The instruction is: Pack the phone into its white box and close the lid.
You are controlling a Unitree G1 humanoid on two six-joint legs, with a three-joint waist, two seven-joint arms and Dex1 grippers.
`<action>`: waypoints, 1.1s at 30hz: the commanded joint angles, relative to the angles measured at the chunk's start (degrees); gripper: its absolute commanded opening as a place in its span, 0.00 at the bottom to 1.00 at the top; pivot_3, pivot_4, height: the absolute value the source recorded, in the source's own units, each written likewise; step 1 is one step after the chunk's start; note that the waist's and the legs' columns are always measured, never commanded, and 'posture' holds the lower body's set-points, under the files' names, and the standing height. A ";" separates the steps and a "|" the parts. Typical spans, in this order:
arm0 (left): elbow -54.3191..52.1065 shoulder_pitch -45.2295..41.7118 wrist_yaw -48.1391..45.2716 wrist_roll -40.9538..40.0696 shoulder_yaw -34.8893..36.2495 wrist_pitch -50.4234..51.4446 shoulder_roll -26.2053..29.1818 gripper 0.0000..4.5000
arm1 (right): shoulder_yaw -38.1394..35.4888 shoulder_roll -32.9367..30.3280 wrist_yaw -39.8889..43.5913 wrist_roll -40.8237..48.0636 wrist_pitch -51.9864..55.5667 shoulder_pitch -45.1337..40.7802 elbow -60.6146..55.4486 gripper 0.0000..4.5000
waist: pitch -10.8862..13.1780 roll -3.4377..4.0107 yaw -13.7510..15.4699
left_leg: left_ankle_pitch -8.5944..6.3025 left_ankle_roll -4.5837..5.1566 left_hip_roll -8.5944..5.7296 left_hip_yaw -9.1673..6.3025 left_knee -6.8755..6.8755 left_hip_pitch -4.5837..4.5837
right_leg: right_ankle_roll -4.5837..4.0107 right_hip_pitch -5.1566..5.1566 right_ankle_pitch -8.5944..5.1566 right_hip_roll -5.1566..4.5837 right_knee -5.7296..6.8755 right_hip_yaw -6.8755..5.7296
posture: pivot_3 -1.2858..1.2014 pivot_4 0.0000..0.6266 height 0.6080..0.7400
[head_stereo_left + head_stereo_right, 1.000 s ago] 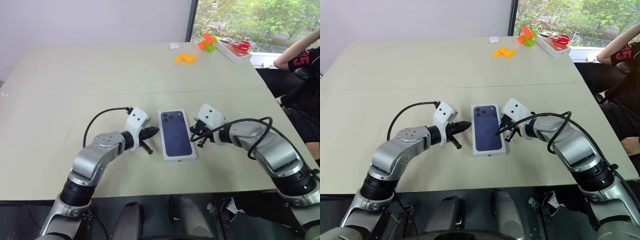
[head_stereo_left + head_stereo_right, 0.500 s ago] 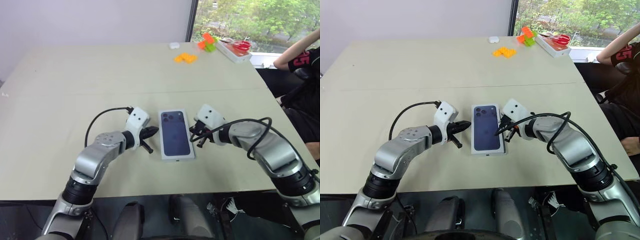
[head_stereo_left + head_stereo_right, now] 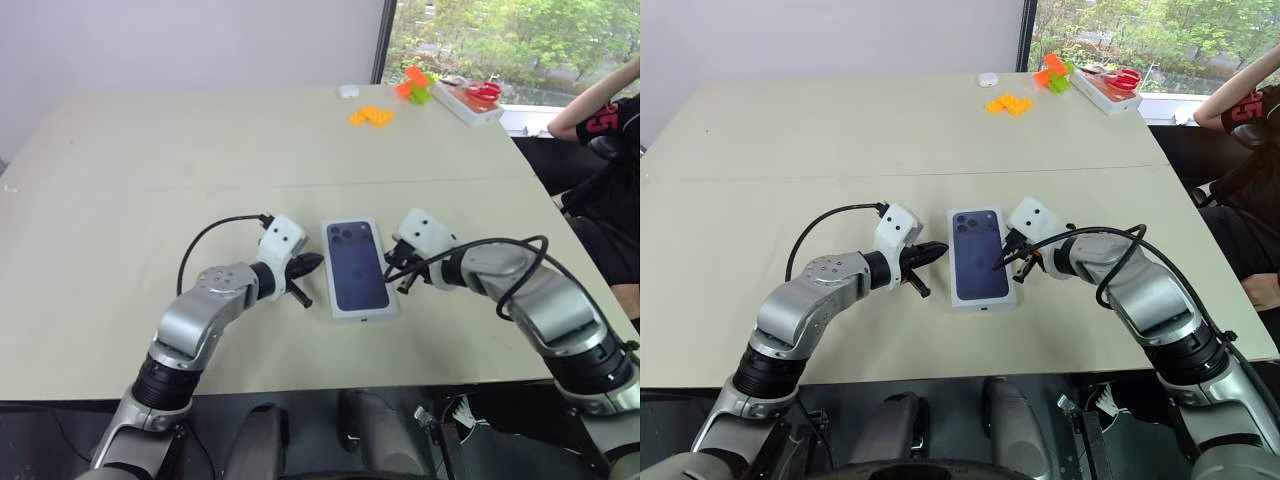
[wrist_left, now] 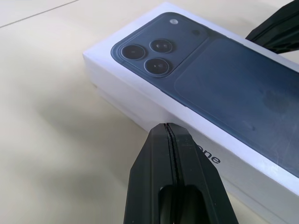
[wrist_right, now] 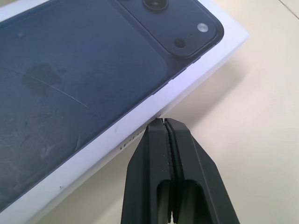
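The lid (image 3: pixel 358 266), white with a dark phone picture printed on top, lies flat over the white box on the table in front of me. A thin white strip of the white box (image 4: pixel 122 108) shows under the lid's edge in the left wrist view. The phone is hidden. My left gripper (image 3: pixel 317 260) is shut and empty, its tip right at the lid's left long side (image 4: pixel 166 126). My right gripper (image 3: pixel 386 267) is shut and empty too, its tip at the lid's right long side (image 5: pixel 162 120).
Orange blocks (image 3: pixel 371 116), orange and green blocks (image 3: pixel 413 84) and a white tray (image 3: pixel 473 104) with red scissors sit at the table's far right. A small white object (image 3: pixel 347 91) lies nearby. A person's arm (image 3: pixel 598 103) is at the right edge.
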 commanded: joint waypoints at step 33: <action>7.07 -11.56 1.44 -2.58 5.71 -0.37 -3.21 0.00 | -14.12 -5.43 11.45 11.94 -5.85 9.62 -12.53 0.01 | -0.01 -0.01 0.07 | 0.00 0.00 -0.05 -0.02 0.03 0.02 | 0.01 0.11 0.00 0.00 -0.02 -0.01 | 0.52 0.24 0.89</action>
